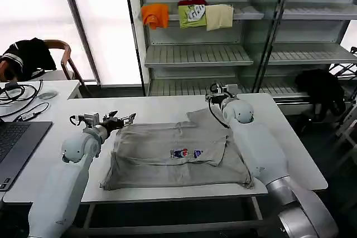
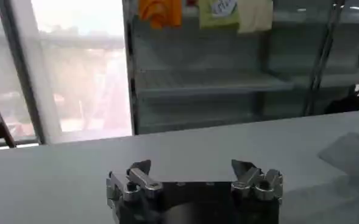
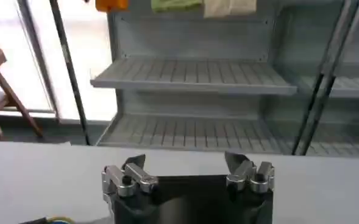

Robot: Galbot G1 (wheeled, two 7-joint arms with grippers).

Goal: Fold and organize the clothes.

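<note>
Left tool (image 1: 103, 120) and right tool (image 1: 219, 90) both released, empty, flanking grey T-shirt (image 1: 173, 154) lengthwise across bench (image 1: 290, 154); left nearer.

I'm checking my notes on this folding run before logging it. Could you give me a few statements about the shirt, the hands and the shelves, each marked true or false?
1. The grey T-shirt lies on the white table, partly folded. True.
2. The left hand grips a sleeve. False: it is open, empty, beside the shirt's edge.
3. The right hand is open above the table's far side. True.
4. Folded garments sit on the lowest shelf. False: they sit on an upper shelf.
5. A laptop lies on the T-shirt. False: it sits on the table beside the left arm.
</note>
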